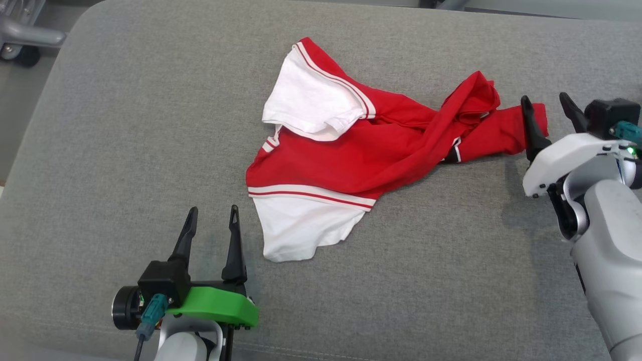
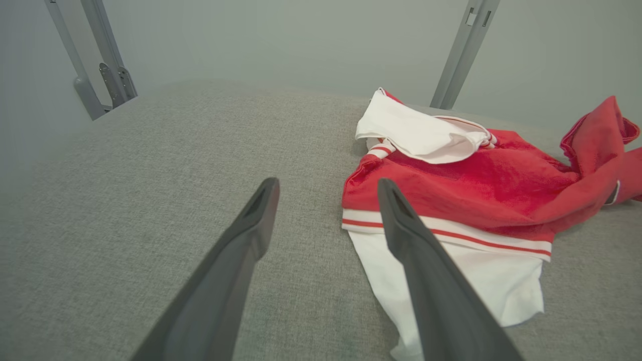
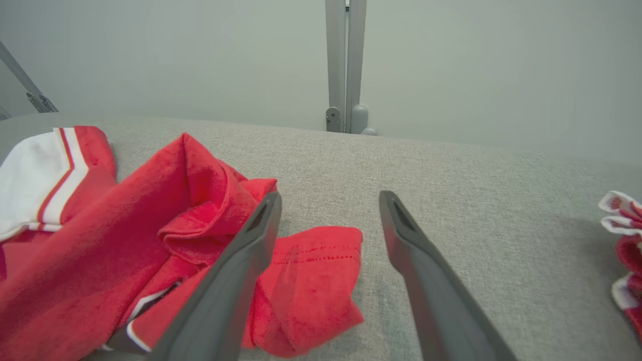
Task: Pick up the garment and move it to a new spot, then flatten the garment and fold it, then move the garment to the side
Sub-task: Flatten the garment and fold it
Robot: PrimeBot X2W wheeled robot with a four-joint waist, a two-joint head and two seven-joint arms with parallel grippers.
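A red and white garment (image 1: 351,150) lies crumpled near the middle of the grey fabric-covered desk (image 1: 125,150), a little toward the robot's right. Its red body is bunched and twisted. 1 white sleeve with red stripes folds over the upper part, and a white panel edged by a red stripe spreads flat at the near end. A narrow red end of the garment stretches out to the right, where the right gripper (image 1: 544,98) sits with its 2 fingers (image 1: 531,130) apart and nothing clamped between them. In the right wrist view the right gripper (image 3: 330,195) shows 1 finger (image 3: 241,271) crossing over that red end, with the cloth's edge reaching partway into the gap. Whether the finger touches the cloth cannot be told. The other finger stands over bare grey fabric. The left gripper (image 1: 213,210) is at the near left of the desk, just beside the garment's white panel, its 2 fingers spread and holding nothing. In the left wrist view the left gripper (image 2: 327,183) points across the desk, 1 finger (image 2: 426,281) overlapping the white panel and the other over bare fabric. A second small piece of red and white cloth (image 3: 627,225) lies at the edge of the right wrist view, well apart from the garment. Grey metal posts (image 3: 345,60) rise behind the desk against a pale wall.
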